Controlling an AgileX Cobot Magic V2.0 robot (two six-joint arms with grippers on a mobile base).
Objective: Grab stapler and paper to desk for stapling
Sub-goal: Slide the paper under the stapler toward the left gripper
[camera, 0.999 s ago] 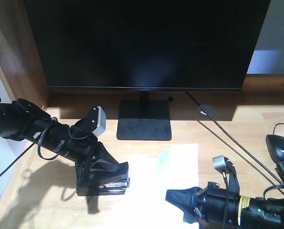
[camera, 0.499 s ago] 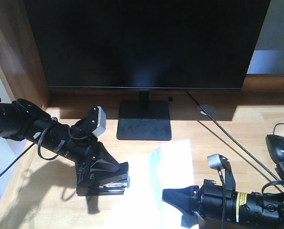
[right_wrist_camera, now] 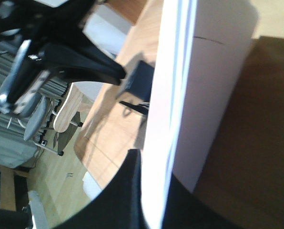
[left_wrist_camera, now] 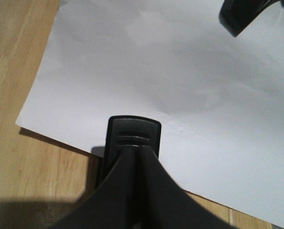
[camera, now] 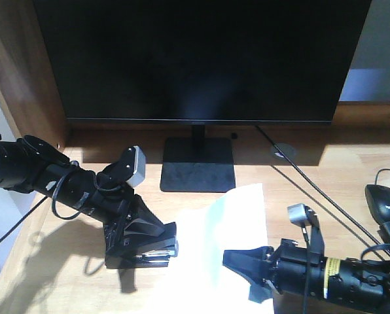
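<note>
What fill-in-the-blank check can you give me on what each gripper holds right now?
1. The left gripper is shut on the ____.
2. The right gripper pinches an edge of the white ____.
3. Behind them on the desk stands a dark ____.
Missing words: stapler; paper; monitor.

White paper [camera: 234, 219], apparently black stapler [camera: 157, 254], light-wood desk [camera: 352, 176]

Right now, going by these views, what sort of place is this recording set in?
Most likely an office workstation: a large dark monitor on its stand, a black mouse at the right edge, and a light wooden desk, plus white paper and a black stapler.
</note>
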